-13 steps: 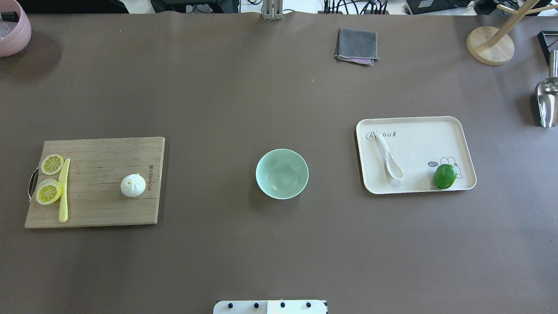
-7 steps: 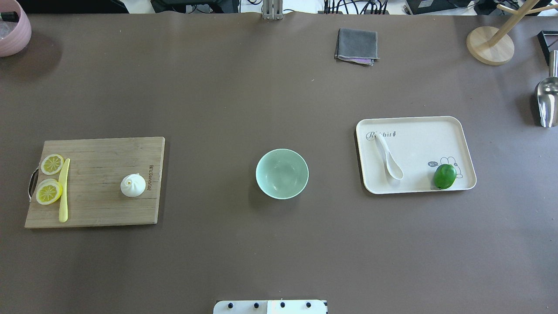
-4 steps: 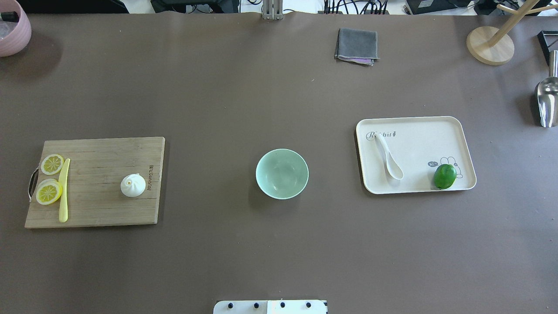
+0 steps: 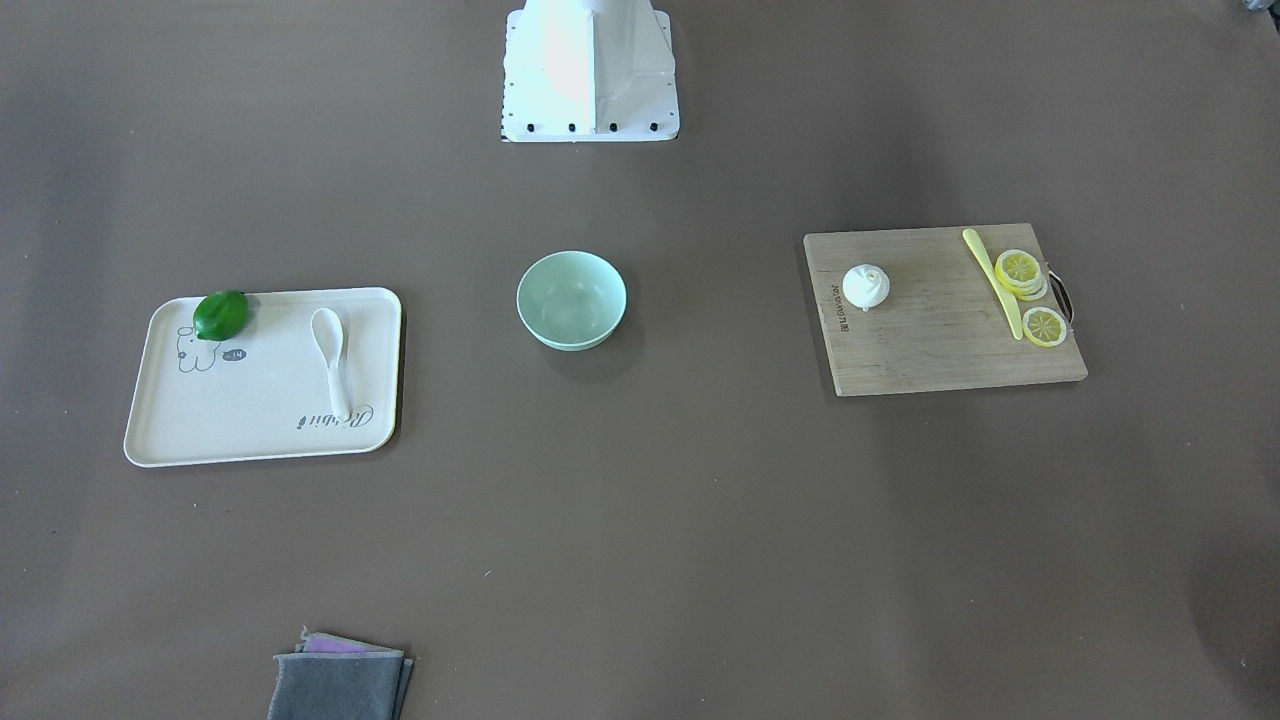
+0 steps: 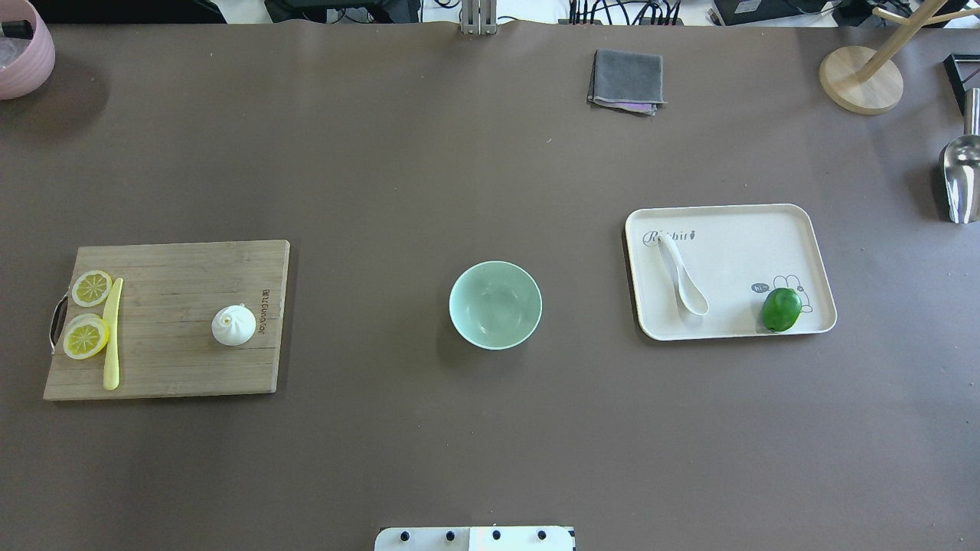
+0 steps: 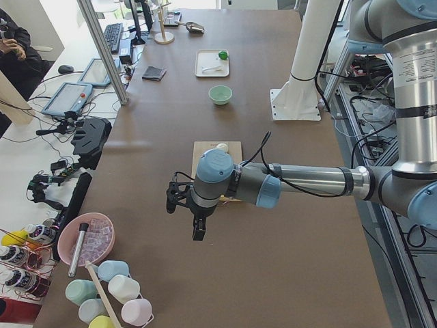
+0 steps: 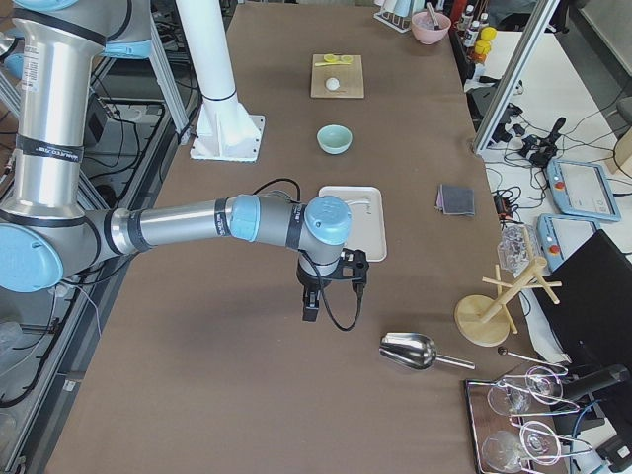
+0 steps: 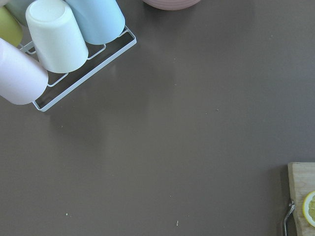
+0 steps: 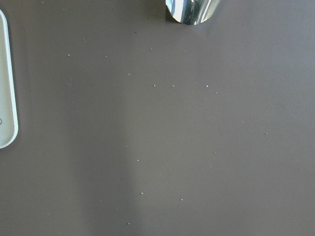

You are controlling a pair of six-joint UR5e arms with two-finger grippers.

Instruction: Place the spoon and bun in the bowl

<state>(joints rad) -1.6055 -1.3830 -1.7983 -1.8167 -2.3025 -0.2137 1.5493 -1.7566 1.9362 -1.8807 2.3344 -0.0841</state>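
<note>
The white spoon (image 5: pixel 684 279) lies on a cream tray (image 5: pixel 758 245) at the table's right, scoop toward me. The white pleated bun (image 5: pixel 233 325) sits on a wooden cutting board (image 5: pixel 176 360) at the left. The empty mint-green bowl (image 5: pixel 495 304) stands between them in the middle. Neither gripper shows in the overhead or front view. My left gripper (image 6: pixel 198 229) hangs above the table beyond the board's outer end. My right gripper (image 7: pixel 310 308) hangs above the table beyond the tray's outer end. Both are wide open.
A green lime (image 5: pixel 781 309) lies on the tray. A yellow knife (image 5: pixel 112 333) and lemon slices (image 5: pixel 91 288) lie on the board. A grey cloth (image 5: pixel 626 80), wooden stand (image 5: pixel 860 79), metal scoop (image 5: pixel 960 177), pink bowl (image 5: pixel 23 53) and cup rack (image 8: pixel 59 44) sit at the edges.
</note>
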